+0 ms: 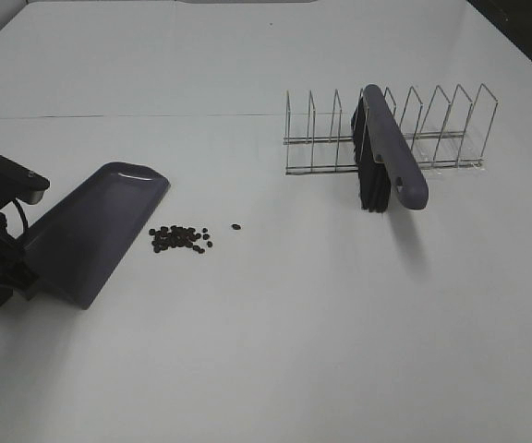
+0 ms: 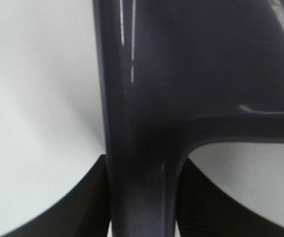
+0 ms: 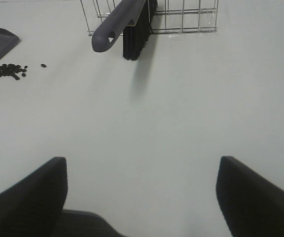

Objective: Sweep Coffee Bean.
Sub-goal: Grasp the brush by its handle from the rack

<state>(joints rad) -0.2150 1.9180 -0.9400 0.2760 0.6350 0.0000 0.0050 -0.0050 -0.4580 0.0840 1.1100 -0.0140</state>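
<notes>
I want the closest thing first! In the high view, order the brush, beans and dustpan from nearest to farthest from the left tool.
From the left tool:
1. Dustpan, held in it, far left.
2. Beans, just right of the dustpan.
3. Brush, over on the right.

Bright even overhead light w/ soft shadow by brush [image 1: 391, 148], glare streaks on blurry close-up dustpan [image 2: 191, 74]

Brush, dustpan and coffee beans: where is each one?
brush [image 1: 391, 148], high view, middle of its grey handle.
dustpan [image 1: 95, 229], high view, its flat scoop.
coffee beans [image 1: 178, 238], high view, middle of the pile.
</notes>
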